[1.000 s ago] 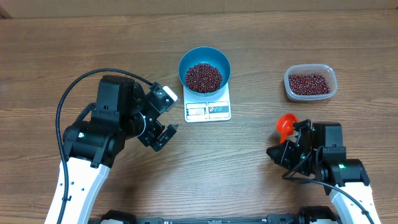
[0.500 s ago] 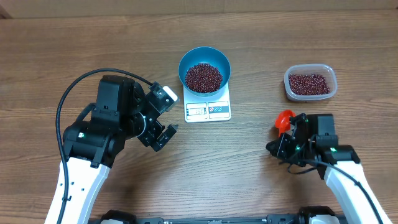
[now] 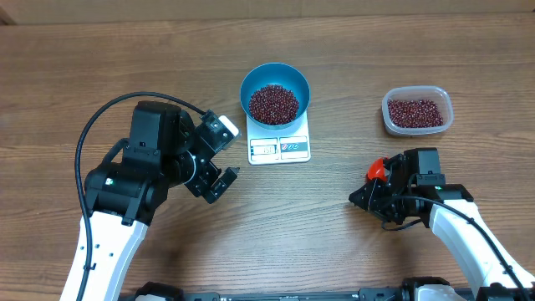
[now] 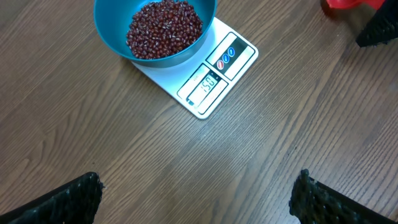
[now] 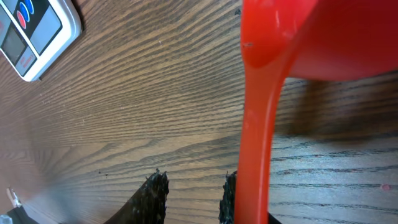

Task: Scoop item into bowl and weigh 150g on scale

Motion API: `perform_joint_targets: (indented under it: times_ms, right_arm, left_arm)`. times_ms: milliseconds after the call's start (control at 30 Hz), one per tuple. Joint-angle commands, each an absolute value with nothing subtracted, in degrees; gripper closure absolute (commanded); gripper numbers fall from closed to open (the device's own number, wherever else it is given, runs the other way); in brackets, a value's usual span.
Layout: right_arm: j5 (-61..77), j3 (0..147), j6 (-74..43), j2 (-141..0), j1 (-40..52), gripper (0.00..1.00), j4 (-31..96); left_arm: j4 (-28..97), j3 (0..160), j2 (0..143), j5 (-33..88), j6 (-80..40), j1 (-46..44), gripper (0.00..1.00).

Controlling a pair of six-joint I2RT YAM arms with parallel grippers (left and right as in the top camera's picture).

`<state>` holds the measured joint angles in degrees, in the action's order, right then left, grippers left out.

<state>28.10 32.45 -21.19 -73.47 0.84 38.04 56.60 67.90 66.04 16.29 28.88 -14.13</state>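
My left gripper (image 3: 227, 153) hung over the table (image 3: 100, 58), to the left of the scale (image 3: 279, 147) and apart from it. Its jaws were spread very wide and there was nothing between them.

The beans (image 3: 273, 103) lay as a dark red-brown heap inside the blue bowl (image 3: 247, 84). The bowl stood on the back part of the scale and covered most of it. Only the front edge, with the display (image 4: 209, 83) and the marked panels, was free. Digits showed on the display, but I could not read them with certainty. More beans of the same kind filled the clear tub (image 3: 447, 113), which stood to the right, well apart from the bowl.

My right gripper (image 3: 361, 199) was low over the wood, nearer to me than the tub and to the right of the scale, well apart from both. It was starting to let go of the red scoop (image 3: 378, 170). In my right wrist view the jaws stood only a little apart, and bare wood showed in the narrow gap. The handle of the scoop ran down close along one jaw. I could not tell if it touched the jaw. The cup of the scoop pointed away from me and threw a shadow on the table.
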Motion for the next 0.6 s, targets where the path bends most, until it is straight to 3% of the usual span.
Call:
perform_joint_targets:
  times_ms: [0, 100, 267, 300, 333, 567]
  right_arm:
    - [26.0, 32.2, -21.4, -73.3, 1.0, 0.70, 37.7]
    - [23.6, 32.2, -21.4, -73.3, 1.0, 0.61, 37.6]
    - [19.4, 32.2, -21.4, -73.3, 1.0, 0.18, 37.7]
    - [18.9, 32.3, -21.4, -73.3, 1.0, 0.05, 37.7]
    - [18.4, 32.3, -21.4, -73.3, 1.0, 0.00, 37.7]
    - [18.0, 34.7, -21.4, -73.3, 1.0, 0.00, 38.9]
  left_arm:
    - [56.6, 69.2, 66.3, 16.3, 28.3, -13.9, 0.00]
    - [56.6, 69.2, 66.3, 16.3, 28.3, -13.9, 0.00]
    - [56.6, 69.2, 66.3, 16.3, 28.3, -13.9, 0.00]
    - [56.6, 69.2, 66.3, 16.3, 28.3, -13.9, 0.00]
    - [56.6, 69.2, 66.3, 16.3, 28.3, -13.9, 0.00]
    - [56.6, 69.2, 66.3, 16.3, 28.3, -13.9, 0.00]
